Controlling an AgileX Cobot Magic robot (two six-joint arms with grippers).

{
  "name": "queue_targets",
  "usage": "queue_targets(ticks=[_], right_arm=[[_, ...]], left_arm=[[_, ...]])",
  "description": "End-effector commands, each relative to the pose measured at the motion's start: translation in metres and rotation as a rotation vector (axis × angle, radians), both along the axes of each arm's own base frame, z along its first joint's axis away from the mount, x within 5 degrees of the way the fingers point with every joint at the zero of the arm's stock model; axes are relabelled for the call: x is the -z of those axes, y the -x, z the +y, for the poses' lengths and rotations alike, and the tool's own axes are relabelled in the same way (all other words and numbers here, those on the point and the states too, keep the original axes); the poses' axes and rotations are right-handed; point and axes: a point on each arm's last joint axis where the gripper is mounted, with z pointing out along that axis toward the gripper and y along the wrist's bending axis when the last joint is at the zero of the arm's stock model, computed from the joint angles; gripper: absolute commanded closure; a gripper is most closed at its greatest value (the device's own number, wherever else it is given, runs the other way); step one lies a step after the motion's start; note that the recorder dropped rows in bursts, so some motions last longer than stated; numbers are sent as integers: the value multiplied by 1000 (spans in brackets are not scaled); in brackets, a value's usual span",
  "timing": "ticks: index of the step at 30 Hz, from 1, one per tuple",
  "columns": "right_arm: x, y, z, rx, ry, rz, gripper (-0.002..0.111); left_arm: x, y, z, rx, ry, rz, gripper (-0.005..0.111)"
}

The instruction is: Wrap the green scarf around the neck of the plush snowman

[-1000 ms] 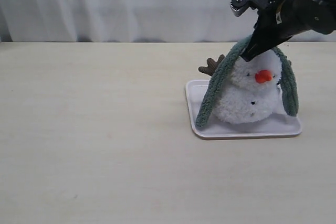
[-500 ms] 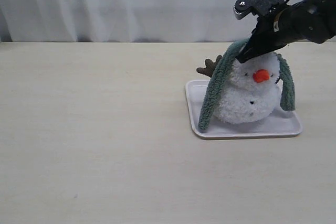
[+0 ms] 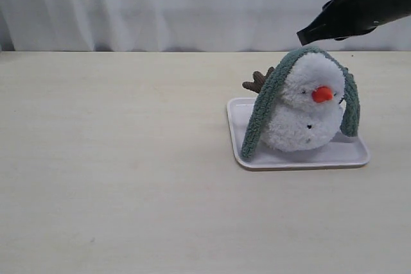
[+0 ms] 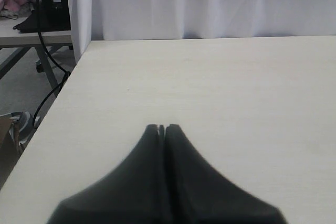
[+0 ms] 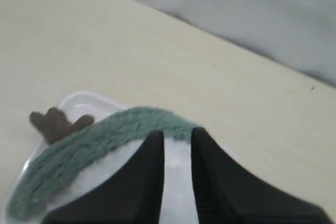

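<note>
**Scarf on crown, not neck**

Right claw (image 5: 176, 135) slightly spread, empty. Scarf (image 3: 262, 110) sits just below it, draped over the snowman's (image 3: 302, 123) crown. Left claw (image 4: 161, 128) pressed together. Risk: uneven ends drag the scarf off; a snagging pinch may topple the snowman.

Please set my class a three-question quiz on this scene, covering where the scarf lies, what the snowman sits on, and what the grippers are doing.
1. True or false: the green scarf is draped over the head of the plush snowman, with an end hanging down each side.
2. The snowman sits on: A) a blue bowl B) a white tray C) a folded cloth.
3. Fill in: the ___ gripper is above the snowman, jaws slightly apart and holding nothing.
Key: 1 true. 2 B. 3 right gripper; the left gripper is shut.
</note>
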Motion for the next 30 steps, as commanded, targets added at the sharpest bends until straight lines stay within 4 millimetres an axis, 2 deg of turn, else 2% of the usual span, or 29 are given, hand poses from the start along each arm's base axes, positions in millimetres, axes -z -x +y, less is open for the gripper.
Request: queue_targets(ticks=[1,5,12,18,30], right_arm=[[-4,5,9,-17,-85,236,85],[-3,0,14,-15,-119,333,85],[22,-21,18,-2,-126,311,85],[35,-38,20,12,-144,242,85],[71,-55,24,24,-145,270,85]], left_arm=[[-1,0,-1,8,9,-12,107],[-1,0,-1,8,9,-12,107],[-1,0,-1,8,9,-12,107],[-1,0,-1,8,9,-12,107],[-1,0,-1,8,9,-12,107]])
